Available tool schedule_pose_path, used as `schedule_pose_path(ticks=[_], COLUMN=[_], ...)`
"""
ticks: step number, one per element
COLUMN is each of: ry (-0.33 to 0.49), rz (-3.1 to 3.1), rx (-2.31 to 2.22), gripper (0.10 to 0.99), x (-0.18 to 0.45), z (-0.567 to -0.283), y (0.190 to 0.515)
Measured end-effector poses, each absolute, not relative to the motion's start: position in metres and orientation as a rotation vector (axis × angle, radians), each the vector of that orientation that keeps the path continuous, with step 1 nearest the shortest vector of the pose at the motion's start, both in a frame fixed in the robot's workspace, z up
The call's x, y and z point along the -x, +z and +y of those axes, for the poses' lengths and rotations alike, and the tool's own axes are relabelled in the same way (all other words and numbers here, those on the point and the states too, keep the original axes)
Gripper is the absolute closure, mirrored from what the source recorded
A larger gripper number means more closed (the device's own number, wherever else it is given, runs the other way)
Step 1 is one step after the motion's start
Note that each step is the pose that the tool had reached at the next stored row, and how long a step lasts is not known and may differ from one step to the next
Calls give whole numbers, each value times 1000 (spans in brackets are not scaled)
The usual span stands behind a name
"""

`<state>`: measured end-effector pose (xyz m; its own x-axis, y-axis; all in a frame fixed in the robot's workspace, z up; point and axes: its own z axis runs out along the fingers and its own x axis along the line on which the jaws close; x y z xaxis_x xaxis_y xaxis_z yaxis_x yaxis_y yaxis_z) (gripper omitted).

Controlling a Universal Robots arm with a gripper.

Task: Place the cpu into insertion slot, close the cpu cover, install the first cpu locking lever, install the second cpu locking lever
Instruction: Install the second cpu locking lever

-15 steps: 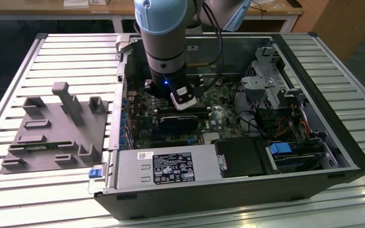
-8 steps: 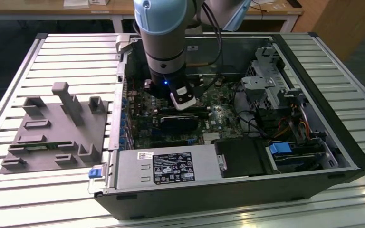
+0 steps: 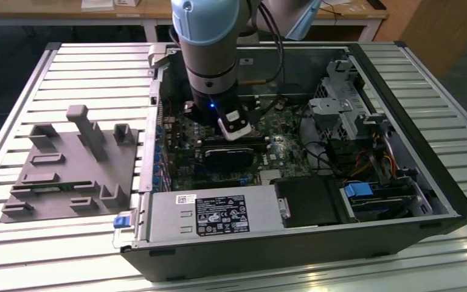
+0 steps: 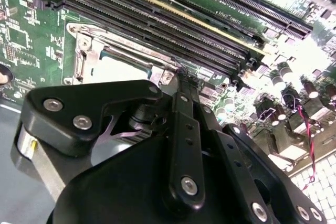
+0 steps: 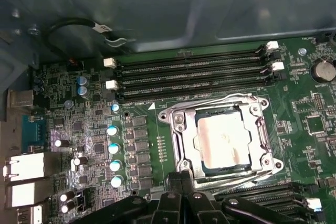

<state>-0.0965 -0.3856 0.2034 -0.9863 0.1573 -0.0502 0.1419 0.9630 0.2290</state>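
One gripper (image 5: 181,200), nearest item, low over the motherboard (image 5: 94,145); fingers drawn together with nothing between them, tips just beside the near edge of the socket. Next out: insertion slot (image 5: 178,121) with the cpu (image 5: 223,140) seated in it, silver top showing; cpu cover (image 5: 252,106) lies flat around it, framing the chip. A thin wire lever (image 5: 210,102) runs along the socket's far edge. Beyond: long black memory slots (image 5: 189,72), lying crosswise. Farthest: grey case wall (image 5: 157,3).
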Motion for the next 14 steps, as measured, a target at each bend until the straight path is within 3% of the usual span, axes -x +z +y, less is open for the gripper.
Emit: schedule_pose_path(ticks=[14], ry=[348], rz=[3046], rx=[-225], gripper=[984], x=[96], z=[-385], y=[209])
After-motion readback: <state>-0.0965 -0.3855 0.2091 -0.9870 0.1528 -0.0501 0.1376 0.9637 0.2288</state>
